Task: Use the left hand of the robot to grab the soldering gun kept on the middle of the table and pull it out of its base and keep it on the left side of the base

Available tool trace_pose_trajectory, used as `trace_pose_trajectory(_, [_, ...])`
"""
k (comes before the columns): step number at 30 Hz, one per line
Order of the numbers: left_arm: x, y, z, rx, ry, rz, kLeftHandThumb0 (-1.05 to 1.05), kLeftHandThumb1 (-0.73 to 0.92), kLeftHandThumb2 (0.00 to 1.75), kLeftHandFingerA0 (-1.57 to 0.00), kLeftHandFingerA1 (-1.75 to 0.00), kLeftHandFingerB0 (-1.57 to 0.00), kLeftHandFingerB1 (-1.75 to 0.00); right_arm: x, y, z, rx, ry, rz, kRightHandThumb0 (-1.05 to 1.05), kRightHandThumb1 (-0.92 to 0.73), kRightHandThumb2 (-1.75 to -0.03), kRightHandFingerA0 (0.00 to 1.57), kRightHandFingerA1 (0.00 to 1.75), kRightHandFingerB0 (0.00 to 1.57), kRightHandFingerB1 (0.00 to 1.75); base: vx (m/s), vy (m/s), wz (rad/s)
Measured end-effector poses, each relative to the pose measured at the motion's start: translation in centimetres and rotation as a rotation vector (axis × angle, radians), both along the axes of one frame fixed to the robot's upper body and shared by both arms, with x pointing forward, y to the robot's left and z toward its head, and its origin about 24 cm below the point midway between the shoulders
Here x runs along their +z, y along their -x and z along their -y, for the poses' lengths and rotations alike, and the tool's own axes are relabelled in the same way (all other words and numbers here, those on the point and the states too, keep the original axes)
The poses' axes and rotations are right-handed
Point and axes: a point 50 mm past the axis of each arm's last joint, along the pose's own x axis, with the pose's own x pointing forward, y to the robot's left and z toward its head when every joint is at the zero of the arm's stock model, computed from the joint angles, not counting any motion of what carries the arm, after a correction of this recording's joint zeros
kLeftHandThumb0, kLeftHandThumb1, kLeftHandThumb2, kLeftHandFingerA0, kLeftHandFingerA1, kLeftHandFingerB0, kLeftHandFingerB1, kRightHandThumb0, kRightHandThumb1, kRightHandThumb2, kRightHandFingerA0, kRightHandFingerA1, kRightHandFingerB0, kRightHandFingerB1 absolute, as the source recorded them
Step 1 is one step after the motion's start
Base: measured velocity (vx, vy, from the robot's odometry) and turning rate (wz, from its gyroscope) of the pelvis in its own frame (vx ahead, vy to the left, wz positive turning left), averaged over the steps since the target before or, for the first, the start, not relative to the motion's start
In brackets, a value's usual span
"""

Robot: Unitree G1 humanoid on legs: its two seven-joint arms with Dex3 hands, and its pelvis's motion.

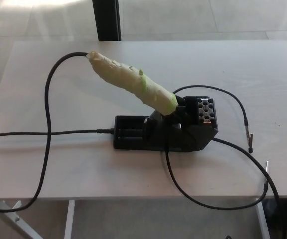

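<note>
**Soldering gun seated in its base, no robot hand in the picture**

The soldering gun (pixel 131 83) sits in its black base (pixel 166 130) near the middle of the pale table (pixel 83 169). Its handle is wrapped in light yellowish-green tape and leans up and away to the left, with the lower end tucked into the holder on the right part of the base. A black cable (pixel 48 107) leaves the top end of the handle, curves down to the left, crosses another lead that runs into the left end of the base, and drops over the table's front edge. Two more black leads loop out from the base to the right and front; one ends in a small clip (pixel 250 139) lying near the right edge.

Neither the left nor the right hand shows, so no arm pose or finger spread can be told. Beyond the far edge a dark post (pixel 106 20) stands on the light floor.
</note>
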Motion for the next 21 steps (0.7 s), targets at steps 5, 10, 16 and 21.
trace_pose_trajectory(5, [3.1, -3.1, -0.7, 0.052, -0.078, 0.183, -0.31, 0.71, 0.61, -0.35, -0.43, -0.27, -0.35, 0.0, -0.1, 0.0, -0.003, -0.013, 0.018, -1.05, -0.56, -0.94, 0.37, 0.52, 0.22, 0.32, 0.0, 0.0, 0.0])
trace_pose_trajectory(10, [9.9, -9.1, -0.7, 0.027, -0.199, 0.474, -0.3, 0.67, 0.59, -0.46, -0.7, -0.34, -0.43, 0.0, -0.2, 0.0, -0.009, -0.026, 0.029, -1.05, -0.56, -0.94, 0.38, 0.52, 0.23, 0.33, 0.0, 0.0, 0.0])
trace_pose_trajectory(16, [17.3, -14.1, 2.0, -0.112, -0.311, 0.722, -0.29, 0.65, 0.59, -0.39, -0.54, -0.4, -0.43, -0.1, -0.1, -0.1, -0.009, -0.032, 0.027, -1.05, -0.56, -0.95, 0.38, 0.51, 0.24, 0.32, 0.0, 0.0, 0.0])
trace_pose_trajectory(21, [23.8, -18.2, 6.5, -0.281, -0.418, 0.909, -0.41, 0.68, 0.59, -0.43, -0.6, -0.43, -0.44, -0.2, -0.1, -0.1, -0.009, -0.039, 0.027, -1.05, -0.56, -0.93, 0.39, 0.52, 0.25, 0.32, 0.0, 0.0, 0.0])
